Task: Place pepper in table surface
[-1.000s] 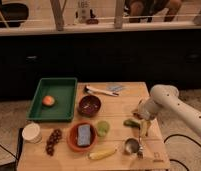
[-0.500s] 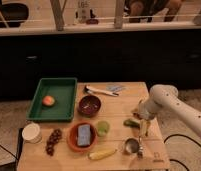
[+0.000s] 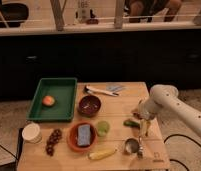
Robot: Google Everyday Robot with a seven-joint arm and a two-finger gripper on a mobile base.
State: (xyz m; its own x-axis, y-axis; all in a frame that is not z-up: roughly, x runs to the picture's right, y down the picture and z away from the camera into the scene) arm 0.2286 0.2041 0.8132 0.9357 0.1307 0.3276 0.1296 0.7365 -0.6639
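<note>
Cam view: gripper [image 3: 143, 129] low over the right side of table surface [image 3: 119, 97], just R of pepper [image 3: 130, 123]. Grip state: can't tell, nor if it's touching the pepper. Pepper lies btw green cup [image 3: 102, 128] and gripper, above metal cup [image 3: 131, 146].

The dark green pepper [image 3: 131, 122] sits beside the gripper [image 3: 143, 128], at the right of the pale plank-grained table surface [image 3: 120, 103].
</note>
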